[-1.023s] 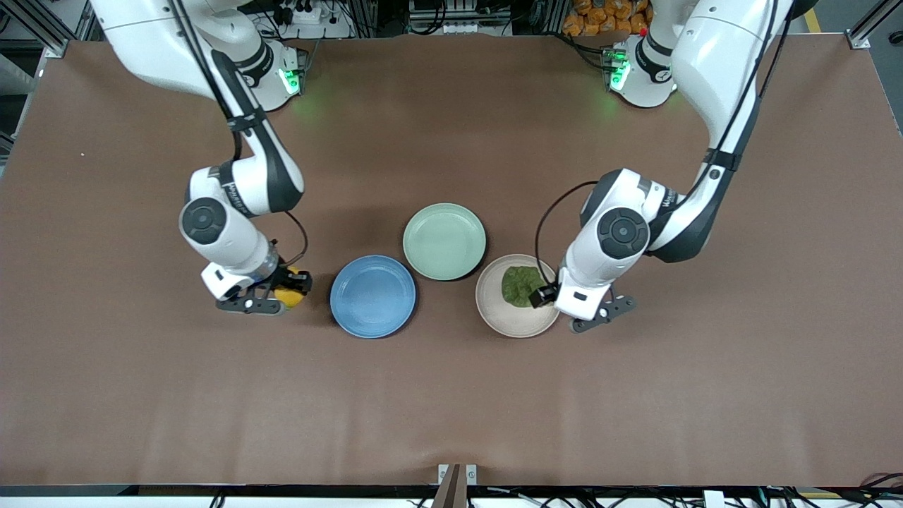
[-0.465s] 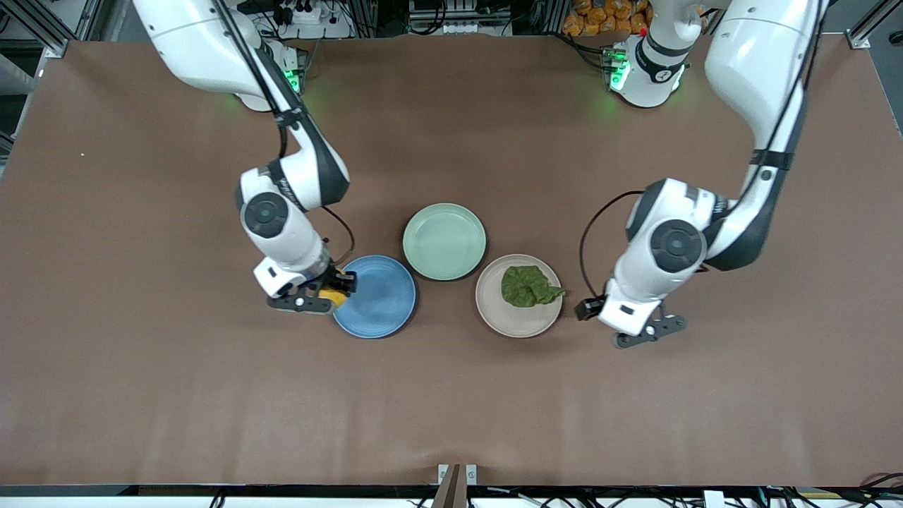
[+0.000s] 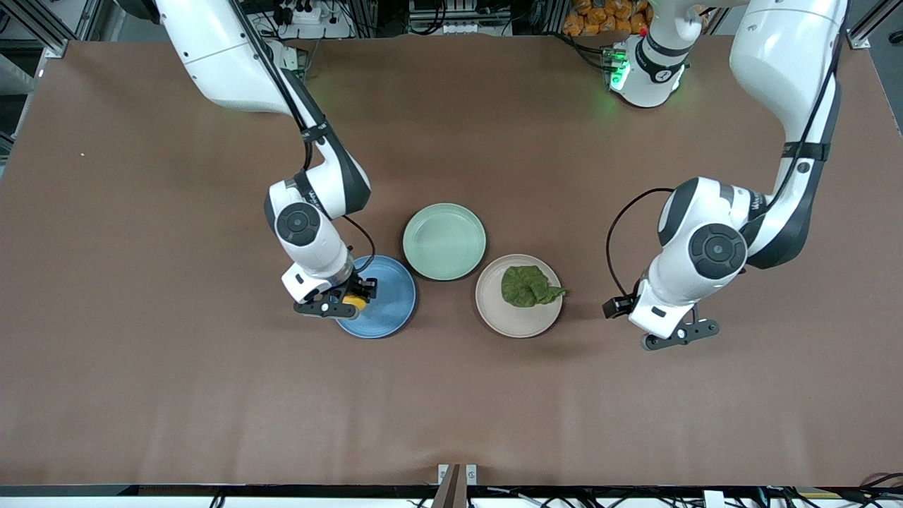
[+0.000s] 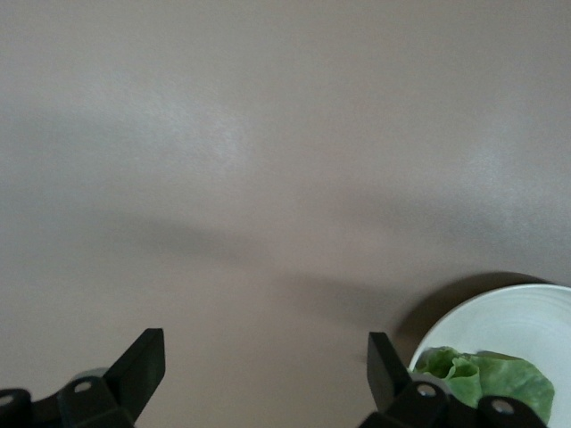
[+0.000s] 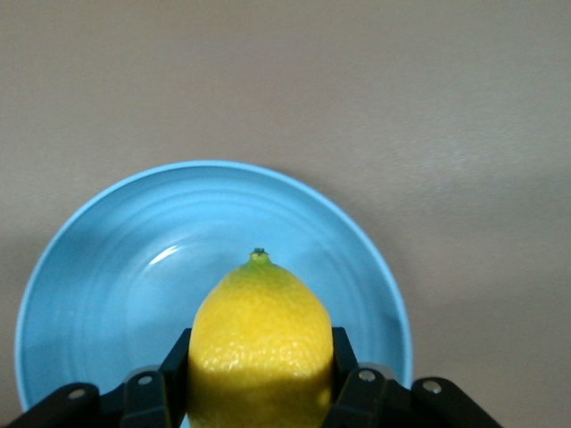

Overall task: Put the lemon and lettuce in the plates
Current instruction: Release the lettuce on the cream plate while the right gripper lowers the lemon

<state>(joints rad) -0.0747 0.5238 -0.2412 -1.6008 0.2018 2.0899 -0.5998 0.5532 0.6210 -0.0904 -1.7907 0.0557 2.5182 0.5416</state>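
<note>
One lemon (image 5: 259,343) clamped betw. right pincer (image 3: 346,305) fingers, over blue plate (image 5: 107,267); left pincer (image 4: 259,374) open.

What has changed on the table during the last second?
The right hand carried the lemon from bare table to over the blue plate's rim. The left hand, open, drew away from the beige plate. The lettuce and plates stayed.

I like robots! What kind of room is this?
Probably a robot lab: two white arms over a brown table, cables and metal framing along its edge. The right pincer holds a lemon over a blue plate.
</note>
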